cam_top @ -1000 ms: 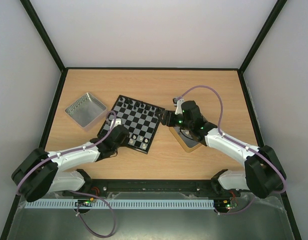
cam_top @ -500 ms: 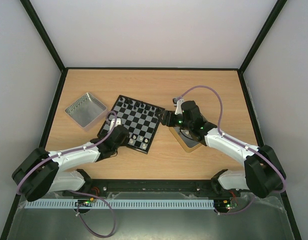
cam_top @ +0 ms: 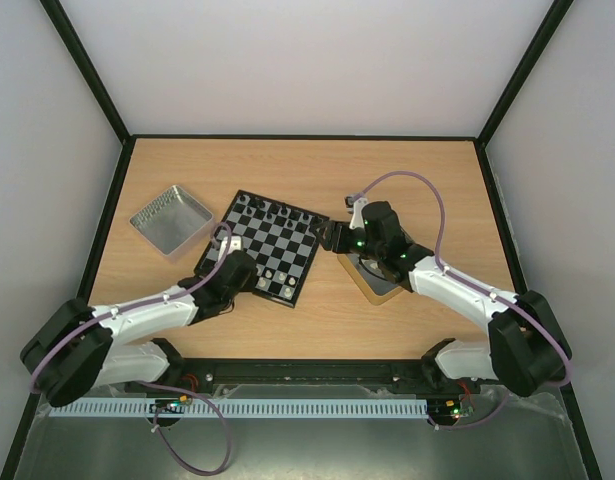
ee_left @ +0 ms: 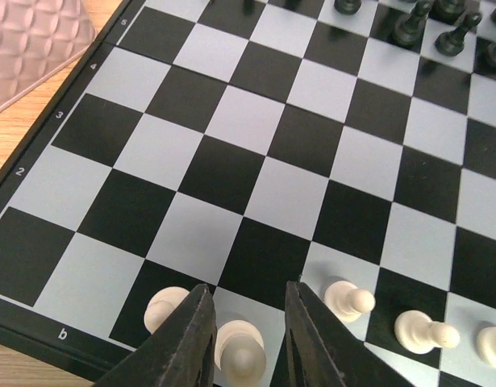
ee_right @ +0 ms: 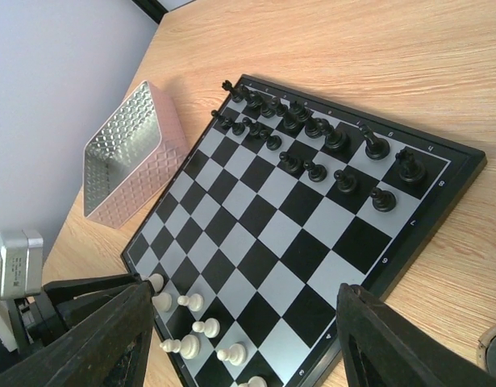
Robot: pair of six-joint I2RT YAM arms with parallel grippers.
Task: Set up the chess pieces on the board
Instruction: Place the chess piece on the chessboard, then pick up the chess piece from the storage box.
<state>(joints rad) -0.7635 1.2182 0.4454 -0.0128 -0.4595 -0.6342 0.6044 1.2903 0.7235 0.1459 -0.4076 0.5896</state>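
The board [cam_top: 272,245] lies mid-desk [cam_top: 317,170], tilted, black pieces [ee_right: 312,129] ranked along its far edge and white pieces [ee_right: 191,322] on its near rows. The left claw [ee_left: 248,289] stands narrowly parted around one white piece [ee_left: 238,355] at the bottom of the left wrist frame. A sliver of gap shows on the right side, so it does not look clamped. The right claw [ee_right: 243,294] is spread wide and holds nothing.

Such small chessmen are probably light, hard and smooth, easily toppled. A gentle pinch below the head should suit. That piece's base is partly hidden by its head, and from above the left arm hides its corner. The object under the right arm is unclear.
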